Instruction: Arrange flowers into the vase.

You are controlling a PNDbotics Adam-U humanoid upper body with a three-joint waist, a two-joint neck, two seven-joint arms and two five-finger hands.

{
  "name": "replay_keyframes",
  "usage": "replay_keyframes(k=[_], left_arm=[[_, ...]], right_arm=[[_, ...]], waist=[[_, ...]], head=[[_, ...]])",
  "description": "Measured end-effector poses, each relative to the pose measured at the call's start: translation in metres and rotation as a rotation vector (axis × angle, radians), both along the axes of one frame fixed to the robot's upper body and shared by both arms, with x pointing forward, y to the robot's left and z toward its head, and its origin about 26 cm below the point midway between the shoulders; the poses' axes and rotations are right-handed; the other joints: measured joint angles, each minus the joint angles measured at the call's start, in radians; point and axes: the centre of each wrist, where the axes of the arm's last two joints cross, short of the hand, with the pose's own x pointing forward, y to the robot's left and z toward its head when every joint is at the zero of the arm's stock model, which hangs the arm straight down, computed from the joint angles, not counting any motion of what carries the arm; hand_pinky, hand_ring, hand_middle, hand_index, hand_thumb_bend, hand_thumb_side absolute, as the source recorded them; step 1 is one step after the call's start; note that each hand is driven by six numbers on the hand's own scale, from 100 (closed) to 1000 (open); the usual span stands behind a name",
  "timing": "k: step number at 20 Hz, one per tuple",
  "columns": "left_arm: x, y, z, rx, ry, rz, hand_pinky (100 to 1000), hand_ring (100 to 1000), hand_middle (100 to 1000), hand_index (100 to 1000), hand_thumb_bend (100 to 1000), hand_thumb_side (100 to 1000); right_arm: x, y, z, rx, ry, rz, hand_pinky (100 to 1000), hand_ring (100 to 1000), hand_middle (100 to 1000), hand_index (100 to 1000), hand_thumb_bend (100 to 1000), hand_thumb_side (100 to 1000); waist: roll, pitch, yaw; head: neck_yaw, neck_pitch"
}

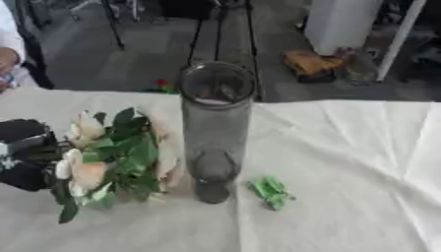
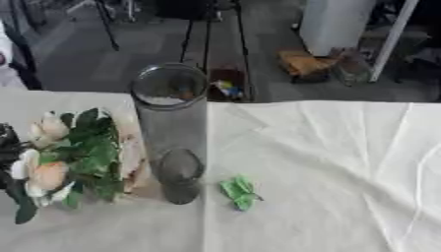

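Right now your left hand (image 1: pixel 24 155) holds the flower bunch (image 1: pixel 112 160) just left of the upright glass vase (image 1: pixel 215 130); I cannot tell its finger state. A green leaf scrap (image 1: pixel 270 191) lies right of the vase.

One smoky grey glass vase (image 1: pixel 215 133) stands on the cloth-covered surface (image 1: pixel 353 162). Beside it, one bunch of flowers (image 1: pixel 112 160) — at least three pale peach-and-cream blooms can be counted among the green leaves, though more may be hidden. One small green scrap (image 1: pixel 270 191) lies near the vase's base — what it is cannot be made out. One robot hand (image 1: pixel 24 153) shows, at the left edge.
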Motion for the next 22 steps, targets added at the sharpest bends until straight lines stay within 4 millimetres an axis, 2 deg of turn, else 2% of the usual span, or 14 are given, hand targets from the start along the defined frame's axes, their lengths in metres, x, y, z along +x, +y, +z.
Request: replay_keyframes(k=[5, 16, 20, 22], left_arm=[[-0.004, -0.003, 0.01, -0.058, -0.043, -0.015, 158, 100, 100, 220, 100, 296], [-0.014, -0.007, 0.047, -0.235, -0.227, -0.029, 101, 100, 100, 209, 100, 303], [-0.018, -0.009, 0.062, -0.304, -0.322, -0.034, 100, 100, 100, 201, 100, 357], [-0.02, -0.011, 0.07, -0.36, -0.387, -0.04, 100, 100, 100, 198, 100, 415]], right_arm=[[-0.001, 0.0, -0.001, 0.001, 0.003, -0.001, 868, 711, 492, 764, 100, 831], [-0.001, 0.001, -0.002, 0.007, 0.005, -0.001, 871, 713, 491, 765, 100, 833], [-0.001, 0.0, -0.002, 0.008, 0.007, -0.001, 871, 713, 491, 765, 100, 833], [-0.001, 0.0, -0.002, 0.008, 0.007, -0.003, 871, 712, 492, 765, 100, 833]], waist=[[-0.002, -0.001, 0.003], [-0.001, -0.004, 0.008], [0.001, -0.005, 0.009], [0.002, -0.006, 0.009]], head=[[-0.005, 0.0], [-0.009, 0.008], [-0.014, 0.01], [-0.015, 0.015]])
